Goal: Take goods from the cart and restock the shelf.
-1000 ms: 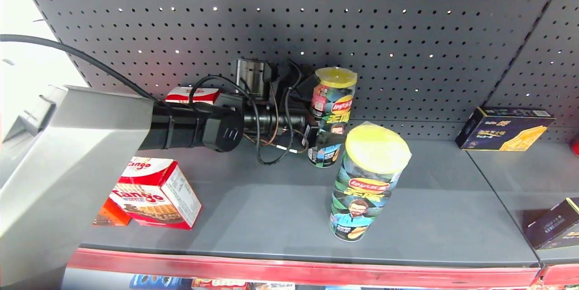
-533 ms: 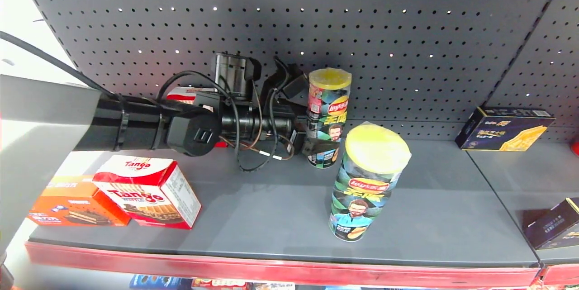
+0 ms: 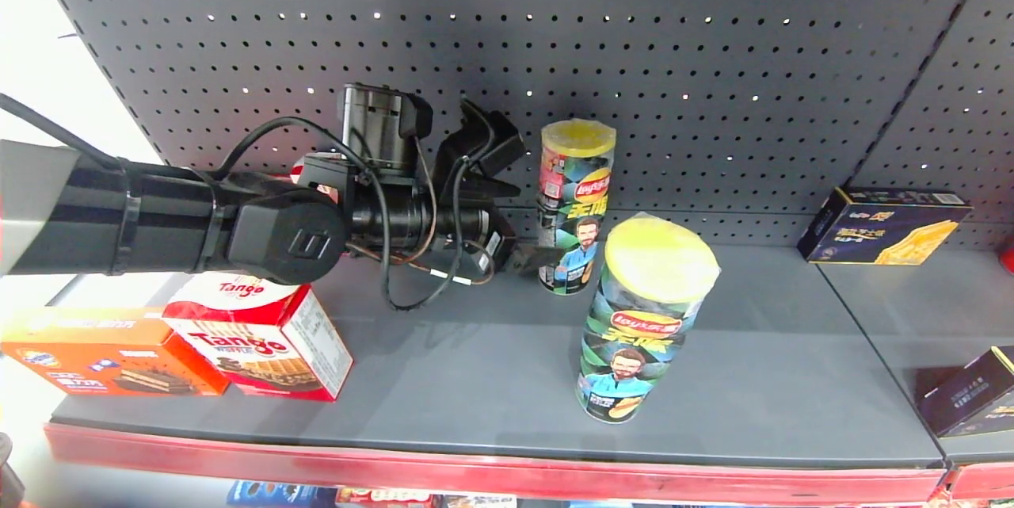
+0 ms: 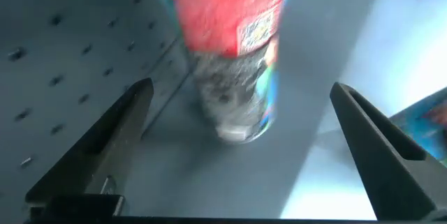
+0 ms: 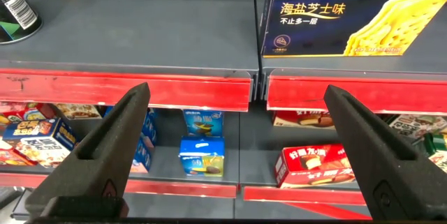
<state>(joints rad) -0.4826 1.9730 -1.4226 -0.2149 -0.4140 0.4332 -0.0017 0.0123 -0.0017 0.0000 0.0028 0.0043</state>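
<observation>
Plainly, everything hangs on how the rear can [image 3: 576,207] sits against the left gripper [image 4: 241,93]. The can stands upright on the shelf [image 3: 475,381], close to the pegboard [image 3: 713,56], with its long axis vertical. The left arm lies along the shelf from the robot's left, so the can is straight ahead of the gripper, toward the robot's right.

The fingers are spread wide and hold nothing. In the left wrist view the can sits centred between their lines, with a gap on each side, and its base lies out beyond the tips. In the head view one fingertip [image 3: 529,259] is just beside the foot of the can, and I cannot tell whether they touch.

The can looks already set down, so the likely next move is a straight pull back along the arm's own line. Any swing sideways would risk knocking a tall, narrow can over.

A second can [image 3: 642,318] stands nearer the shelf's front edge, apart from both the gripper and the rear can.

The right gripper [image 5: 236,90] is also spread and empty. It faces the red shelf edge [image 5: 126,88] and the lower shelves, well away from both cans, so the left arm is the nearer one.
</observation>
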